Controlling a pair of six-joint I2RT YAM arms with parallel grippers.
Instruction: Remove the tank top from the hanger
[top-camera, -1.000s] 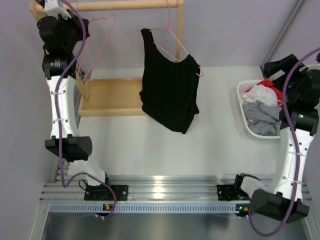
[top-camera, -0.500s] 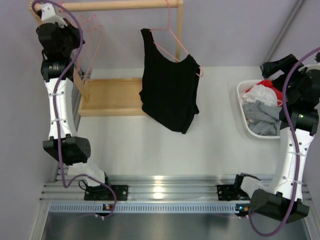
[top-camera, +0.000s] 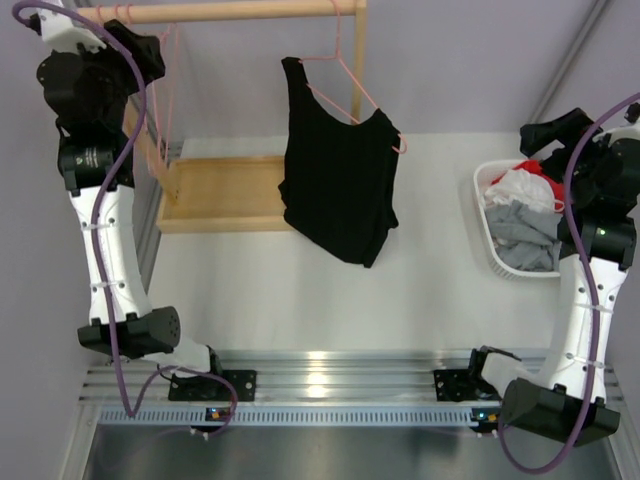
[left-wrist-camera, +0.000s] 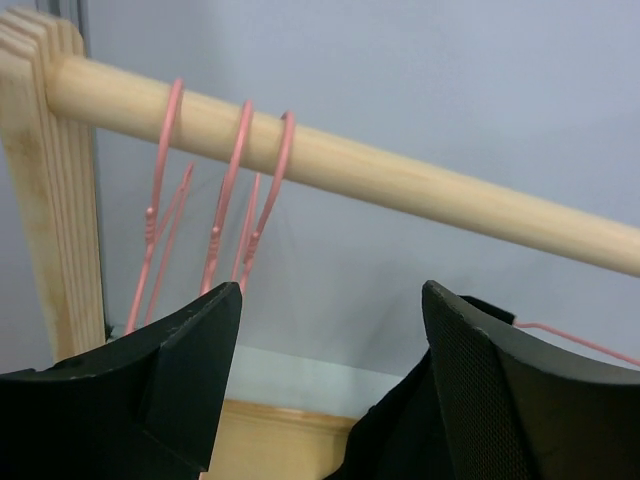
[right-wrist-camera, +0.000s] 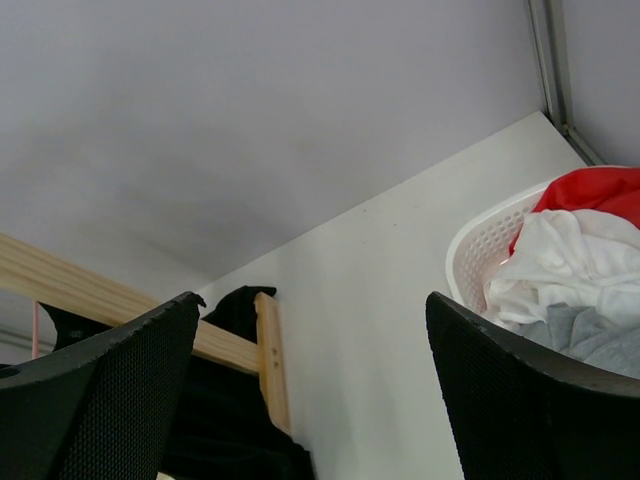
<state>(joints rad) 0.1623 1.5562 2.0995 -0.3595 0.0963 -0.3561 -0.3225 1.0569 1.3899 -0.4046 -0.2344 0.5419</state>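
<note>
The black tank top (top-camera: 338, 180) hangs from a pink hanger (top-camera: 352, 92) hooked over the wooden rod (top-camera: 250, 11) near its right end. My left gripper (top-camera: 145, 55) is open by the rod's left end, holding nothing. In the left wrist view, three bare pink hangers (left-wrist-camera: 235, 150) sit on the rod (left-wrist-camera: 400, 175) above and left of the open left gripper (left-wrist-camera: 330, 305), and the tank top (left-wrist-camera: 400, 440) shows low between its fingers. My right gripper (top-camera: 540, 135) is open and empty above the basket, far right of the tank top (right-wrist-camera: 225, 420).
A white basket (top-camera: 484, 215) with red, white and grey clothes stands at the right, also visible in the right wrist view (right-wrist-camera: 480, 250). The rack's wooden base (top-camera: 225, 193) lies under the rod, with an upright post (top-camera: 358, 60) behind the tank top.
The left gripper has opened and let go of a bare pink hanger, which now hangs on the rod's left end. The left arm has moved left and up. The right arm is still.
</note>
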